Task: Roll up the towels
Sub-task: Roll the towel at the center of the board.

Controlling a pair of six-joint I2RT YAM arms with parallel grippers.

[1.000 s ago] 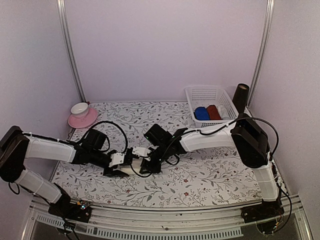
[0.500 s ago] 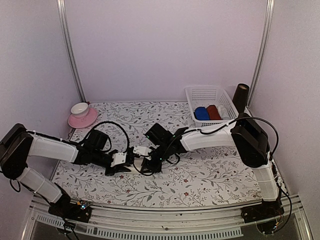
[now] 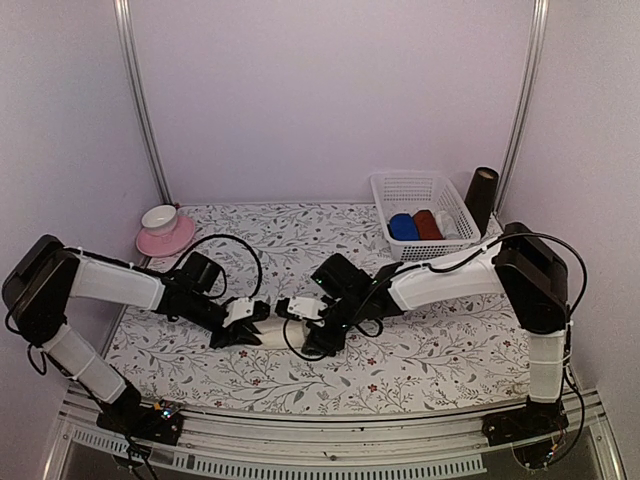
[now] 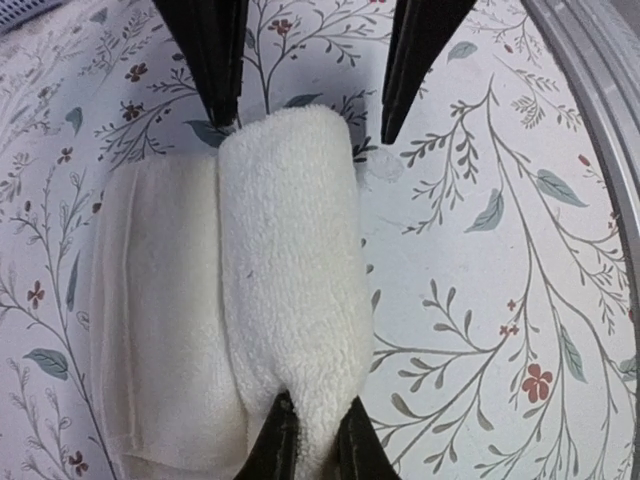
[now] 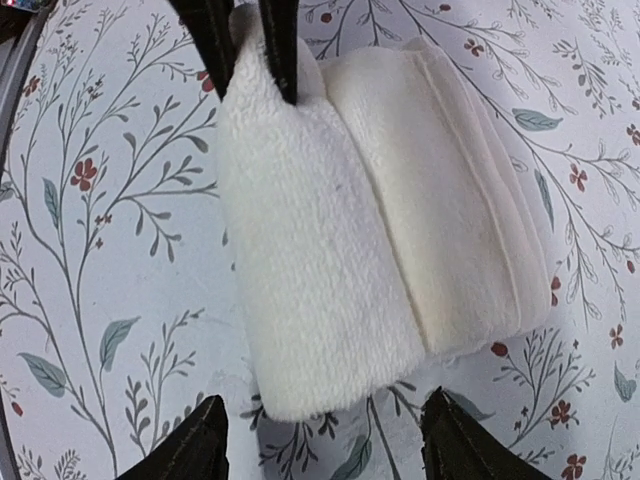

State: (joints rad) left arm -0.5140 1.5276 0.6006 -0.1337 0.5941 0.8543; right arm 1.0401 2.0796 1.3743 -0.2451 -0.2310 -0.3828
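The left end effector [image 4: 313, 412] is clamped on one end of the cream towel [image 4: 290, 270], its fingers pinched tight into the pile of the rolled part. The right end effector [image 5: 325, 405] is spread wide, one finger to either side of the roll's opposite end, gripping nothing. The towel lies on the table [image 4: 480, 300] between the two, near the front edge. It forms a fat roll on the near side, and a flat folded strip not yet wound in touches it on the far side.

Compared with the overhead view a second ago, the right arm [image 3: 440, 283] has drawn back toward its own side. The left arm [image 3: 115, 285] has swung slightly away from the front edge, and the towel sits about where it did. I read this as a regrip between turns, not a finish. With one end held, the roll could skew or loosen.

The blue towel [image 3: 403, 227] seems already rolled, lying in the white basket [image 3: 400, 183] beside a dark red roll [image 3: 427, 222].
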